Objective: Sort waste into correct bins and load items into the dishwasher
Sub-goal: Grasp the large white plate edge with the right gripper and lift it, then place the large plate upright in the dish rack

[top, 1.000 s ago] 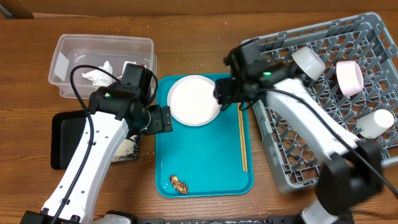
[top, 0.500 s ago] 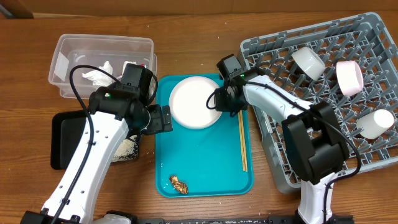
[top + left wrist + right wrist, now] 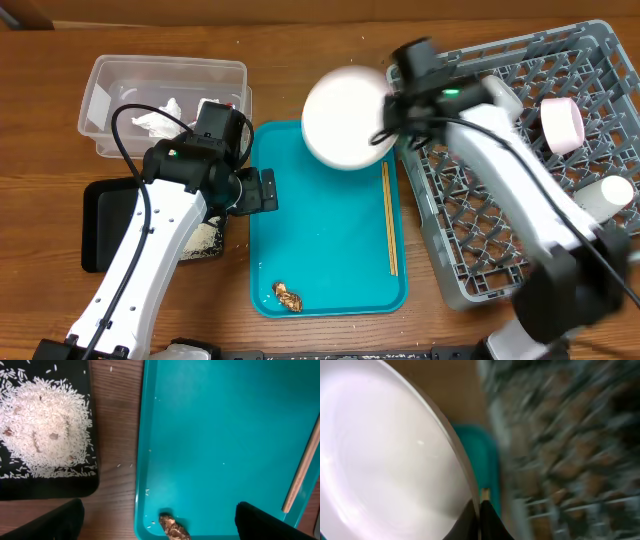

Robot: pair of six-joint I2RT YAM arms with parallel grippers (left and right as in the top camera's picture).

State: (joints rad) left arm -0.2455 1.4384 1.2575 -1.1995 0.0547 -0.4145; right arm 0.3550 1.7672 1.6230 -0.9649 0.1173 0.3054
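Seen from above, the right claw (image 3: 386,128) is clamped on the right rim of the large white plate (image 3: 347,118), which hangs out to the claw's left, raised above the far edge of the teal tray (image 3: 330,250). The grey dish rack (image 3: 520,210) begins just to the right of this claw, its raised side wall close by. Deeper in the rack, well to the claw's right, sit a white bowl (image 3: 497,100), a pale bowl on its side (image 3: 562,125) and a white cup (image 3: 605,195). The chopsticks (image 3: 390,220) lie on the tray below the claw, on the side nearer the robot. The right wrist view is smeared, showing much of the plate's white face, its edge nipped between dark fingertips (image 3: 487,517). The left claw (image 3: 265,190) hovers over the tray's left edge, spread wide and empty. The black tray (image 3: 95,435) heaped with rice (image 3: 40,435) lies to its left, and the brown food scrap (image 3: 174,527) sits below it between its fingers. The clear tub (image 3: 165,75) holding crumpled paper (image 3: 155,122) rests on the tabletop beyond it. The plate appears to be heading for the rack. The grip is on the rim alone, so the plate's weight could twist or slip it loose. A low pass could knock it against the rack wall or pegs.
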